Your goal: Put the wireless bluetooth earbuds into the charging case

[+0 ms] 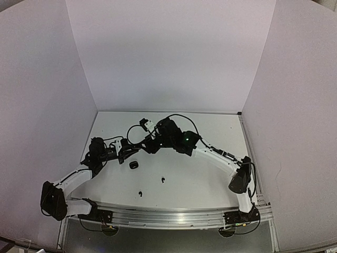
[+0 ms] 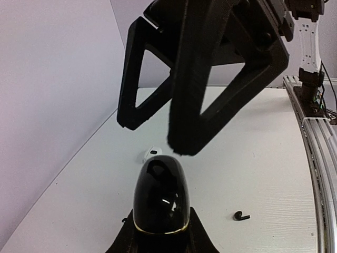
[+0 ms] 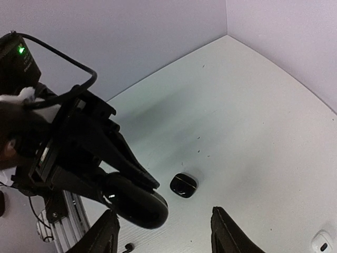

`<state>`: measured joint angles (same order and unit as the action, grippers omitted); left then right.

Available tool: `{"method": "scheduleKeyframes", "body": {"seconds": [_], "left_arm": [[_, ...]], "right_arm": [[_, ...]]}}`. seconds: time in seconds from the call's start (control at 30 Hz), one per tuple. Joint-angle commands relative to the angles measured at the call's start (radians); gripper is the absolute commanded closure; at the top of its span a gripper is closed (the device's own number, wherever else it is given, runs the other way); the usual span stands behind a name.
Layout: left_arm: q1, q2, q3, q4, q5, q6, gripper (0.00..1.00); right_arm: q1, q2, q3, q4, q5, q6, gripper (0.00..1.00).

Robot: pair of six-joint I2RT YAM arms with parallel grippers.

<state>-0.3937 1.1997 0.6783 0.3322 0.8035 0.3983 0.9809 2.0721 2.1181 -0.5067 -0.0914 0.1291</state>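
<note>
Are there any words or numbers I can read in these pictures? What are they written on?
No words or numbers can be read anywhere.
shiny black case: plain, no writing shows on it.
small black case: too small to tell if anything is printed.
green light: just a glowing dot, not a sign.

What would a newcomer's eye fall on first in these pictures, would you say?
First, the left hand gripping a glossy black case over the left part of the white table, with the right hand open right above it. Then two tiny black earbuds lying loose toward its near edge.
</note>
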Motion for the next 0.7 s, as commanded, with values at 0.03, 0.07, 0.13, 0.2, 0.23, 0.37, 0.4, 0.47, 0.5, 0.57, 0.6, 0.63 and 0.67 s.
{"method": "scheduleKeyframes", "body": {"seconds": [0.03, 0.07, 0.13, 0.2, 0.23, 0.37, 0.4, 0.47, 0.5, 0.57, 0.6, 0.63, 0.67], "left_arm": [[0.039, 0.043, 0.070, 0.161, 0.247, -0.449, 1.00], [0.044, 0.063, 0.066, 0.249, 0.287, -0.575, 1.00], [0.050, 0.104, 0.054, 0.411, 0.340, -0.776, 1.00], [0.050, 0.129, 0.051, 0.514, 0.369, -0.879, 1.00], [0.050, 0.134, 0.053, 0.523, 0.378, -0.883, 1.00], [0.050, 0.146, 0.071, 0.529, 0.393, -0.901, 1.00], [0.050, 0.149, 0.074, 0.533, 0.393, -0.907, 1.00], [0.050, 0.153, 0.077, 0.539, 0.392, -0.914, 1.00], [0.051, 0.153, 0.078, 0.542, 0.389, -0.919, 1.00], [0.050, 0.155, 0.081, 0.547, 0.389, -0.923, 1.00], [0.050, 0.155, 0.080, 0.547, 0.389, -0.924, 1.00], [0.050, 0.155, 0.080, 0.547, 0.388, -0.924, 1.00], [0.050, 0.156, 0.081, 0.547, 0.389, -0.924, 1.00]], "right_arm": [[-0.097, -0.099, 0.003, -0.011, -0.224, 0.037, 0.34], [-0.101, -0.092, 0.010, -0.010, -0.282, 0.030, 0.29], [-0.116, -0.067, 0.030, -0.009, -0.367, 0.042, 0.19], [-0.123, -0.037, 0.056, -0.008, -0.430, 0.065, 0.18], [-0.125, -0.020, 0.072, -0.006, -0.453, 0.071, 0.20], [-0.125, 0.028, 0.131, 0.008, -0.552, 0.084, 0.36], [-0.125, 0.034, 0.135, 0.011, -0.570, 0.087, 0.37], [-0.125, 0.043, 0.136, 0.018, -0.592, 0.096, 0.39], [-0.125, 0.046, 0.131, 0.018, -0.595, 0.102, 0.39], [-0.124, 0.053, 0.128, 0.030, -0.605, 0.116, 0.40], [-0.124, 0.061, 0.133, 0.040, -0.616, 0.125, 0.41], [-0.123, 0.070, 0.146, 0.046, -0.627, 0.131, 0.44], [-0.123, 0.080, 0.157, 0.049, -0.634, 0.137, 0.45]]}}
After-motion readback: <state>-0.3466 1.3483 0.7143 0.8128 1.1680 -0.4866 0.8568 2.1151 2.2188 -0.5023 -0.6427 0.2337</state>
